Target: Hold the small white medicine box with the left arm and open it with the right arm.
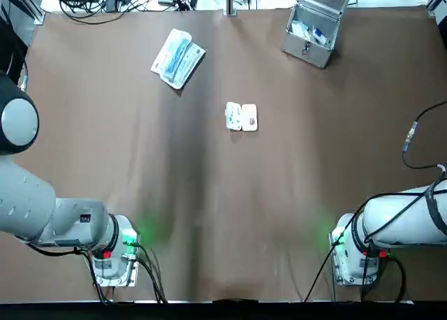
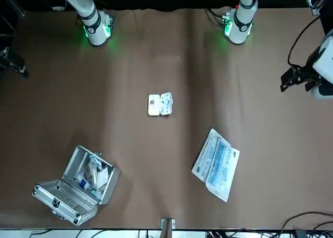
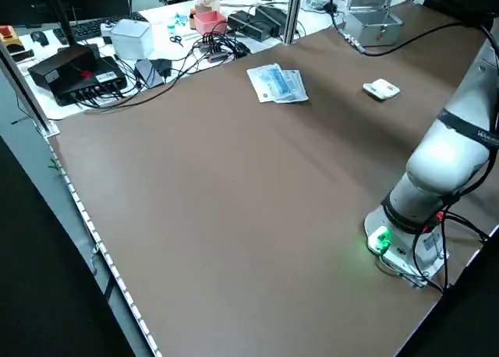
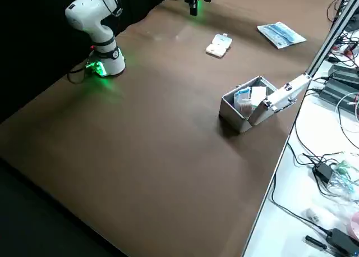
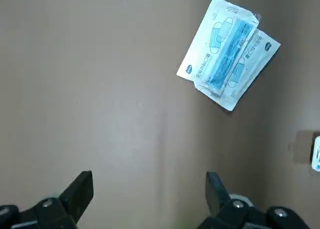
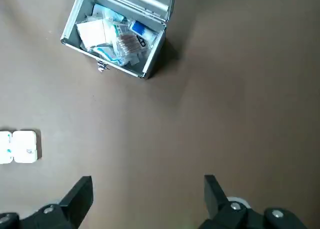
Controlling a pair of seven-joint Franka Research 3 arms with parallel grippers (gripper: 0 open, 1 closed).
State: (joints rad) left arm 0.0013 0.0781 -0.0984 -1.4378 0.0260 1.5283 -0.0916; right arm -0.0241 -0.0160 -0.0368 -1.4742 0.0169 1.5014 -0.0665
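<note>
Both arms are hovering high over their own side of the table. The left gripper (image 5: 149,196) is sitting with its fingers spread wide and nothing in them. The right gripper (image 6: 147,198) is doing the same, apart and empty.

The small white medicine box (image 1: 242,117) is lying flat out ahead, between the two grippers and well apart from both. Honestly it's looking like two halves side by side, so it may be splayed open already, but I can't tell for sure.

What I'm worrying about: it's small and looks light. If the left fingers are closing off-centre, it's probably skating across the brown table cover (image 1: 209,215) instead of getting pinned. With a weak hold, the right gripper is likely just dragging the whole thing along.

Farther out, the face mask packet (image 5: 227,54) is lying ahead of the left gripper and the open metal case (image 6: 120,31) ahead of the right, so a sloppy reach could be clipping either.
</note>
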